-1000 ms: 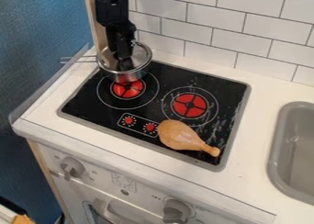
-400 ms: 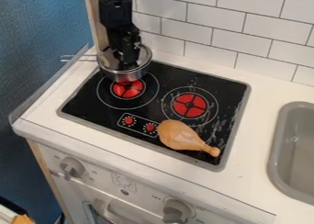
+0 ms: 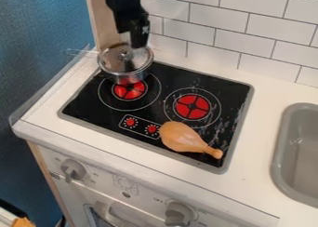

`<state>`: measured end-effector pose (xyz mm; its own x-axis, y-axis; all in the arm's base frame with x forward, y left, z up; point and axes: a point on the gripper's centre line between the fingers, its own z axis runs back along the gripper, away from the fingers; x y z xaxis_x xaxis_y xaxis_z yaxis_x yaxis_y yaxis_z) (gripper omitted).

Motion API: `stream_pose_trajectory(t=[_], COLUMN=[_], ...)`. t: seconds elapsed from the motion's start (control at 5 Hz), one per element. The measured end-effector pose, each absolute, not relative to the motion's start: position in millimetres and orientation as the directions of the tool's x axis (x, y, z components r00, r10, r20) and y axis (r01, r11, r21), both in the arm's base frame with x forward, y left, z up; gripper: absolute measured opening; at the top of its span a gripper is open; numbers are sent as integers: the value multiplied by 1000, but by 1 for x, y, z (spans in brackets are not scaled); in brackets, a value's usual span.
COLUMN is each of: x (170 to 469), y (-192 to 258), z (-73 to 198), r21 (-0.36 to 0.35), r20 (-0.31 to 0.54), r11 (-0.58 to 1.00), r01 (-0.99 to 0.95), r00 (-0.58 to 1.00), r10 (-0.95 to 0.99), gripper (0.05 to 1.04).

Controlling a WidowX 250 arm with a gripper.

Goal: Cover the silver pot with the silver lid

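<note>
Well, the table (image 3: pixel 258 128) carries a black stovetop (image 3: pixel 93 106); near the table's back left corner hangs the pincer (image 3: pixel 136 43), clenched or released I cannot tell, above the silver pot (image 3: pixel 129 77), covered by its silver lid (image 3: pixel 114 61).

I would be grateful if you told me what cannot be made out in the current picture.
- Camera view: the inside of the silver pot, hidden by the lid.
- Camera view: part of the lid's far rim, behind the gripper.
- Camera view: the sink's right side, cut off by the right edge.
- Camera view: the orange item's lower part, cut off by the bottom edge.
</note>
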<state>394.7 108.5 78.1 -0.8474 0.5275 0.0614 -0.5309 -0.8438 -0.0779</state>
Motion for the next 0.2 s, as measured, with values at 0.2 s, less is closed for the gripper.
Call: stream_pose_trajectory(t=[0.2], x=[391], y=[96], z=[106], r21=[-147], r20=[51], r11=[-824], r01=[-547], r00=[-836], r10=[546], gripper=[1001])
